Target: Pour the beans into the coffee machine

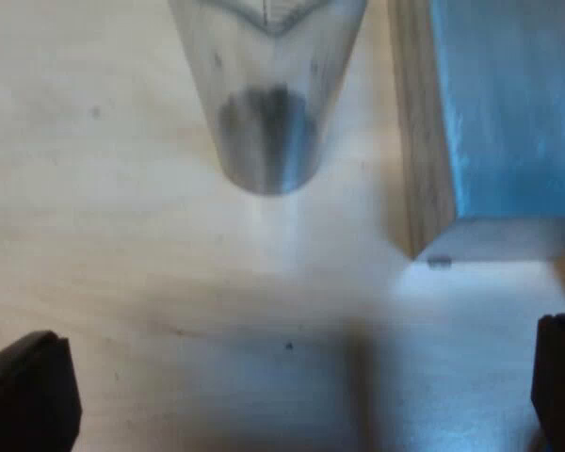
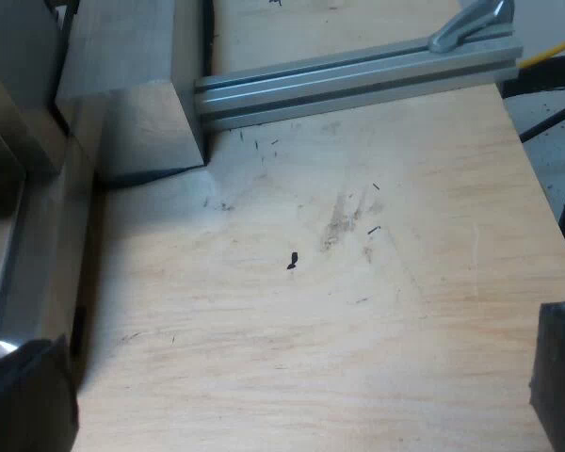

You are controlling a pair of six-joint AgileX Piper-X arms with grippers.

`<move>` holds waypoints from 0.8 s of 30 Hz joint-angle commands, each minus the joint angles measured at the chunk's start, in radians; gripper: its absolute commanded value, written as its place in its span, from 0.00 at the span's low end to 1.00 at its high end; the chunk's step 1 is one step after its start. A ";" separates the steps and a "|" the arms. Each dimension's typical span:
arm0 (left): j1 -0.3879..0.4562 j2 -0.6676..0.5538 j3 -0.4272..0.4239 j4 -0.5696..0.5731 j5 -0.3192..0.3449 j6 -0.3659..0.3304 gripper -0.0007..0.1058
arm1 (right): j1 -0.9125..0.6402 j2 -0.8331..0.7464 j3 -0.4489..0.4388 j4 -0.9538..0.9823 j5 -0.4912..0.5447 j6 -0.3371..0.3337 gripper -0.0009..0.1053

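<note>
Pale plywood tabletop point(image 1: 122, 235), scuffed, runs under both arms. Nearest, the left gripper point(image 1: 292, 353): two black fingers set wide apart, nothing between them, low over the wood. Ahead, on the line between the fingers and well clear of both, a clear tapered measuring glass point(image 1: 268, 113) stands narrow base down, with a dark grey patch at the base; its contents cannot be told. Near the glass but not touching it is a metal block with a blue top point(image 1: 508, 113). Open wood lies on the glass's near side.

The right gripper point(image 2: 292, 377) is also spread and empty. A grey metal panel point(image 2: 24, 254) runs close by one finger. A small dark fleck point(image 2: 292, 261) lies ahead among scratches. Farther off, a grey aluminium rail point(image 2: 358, 80) carries a metal lever point(image 2: 471, 24), and a grey metal block point(image 2: 146, 132) butts its end. The table edge point(image 2: 537, 198) drops to floor.
</note>
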 commanded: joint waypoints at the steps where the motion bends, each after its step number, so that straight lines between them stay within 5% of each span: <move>1: 0.001 0.014 0.007 -0.056 0.009 -0.009 0.99 | -0.003 -0.002 -0.005 -0.016 0.001 -0.012 0.98; 24: 0.001 0.153 0.042 -0.308 0.022 -0.003 0.99 | -0.003 -0.002 -0.005 -0.016 0.001 -0.012 0.98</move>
